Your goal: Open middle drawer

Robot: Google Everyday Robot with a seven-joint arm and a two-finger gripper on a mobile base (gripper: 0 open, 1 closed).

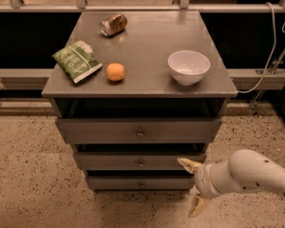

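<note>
The middle drawer is a grey flat front with a small round knob, between a taller top front and a smaller bottom front. It looks shut. My gripper is at the lower right, in front of the drawers' right end. It is open, with one fingertip close to the middle drawer's right end and the other finger lower, over the floor. It holds nothing.
On the cabinet top lie a green chip bag, an orange, a white bowl and a tipped can. Speckled floor surrounds the cabinet. A cable hangs at the right.
</note>
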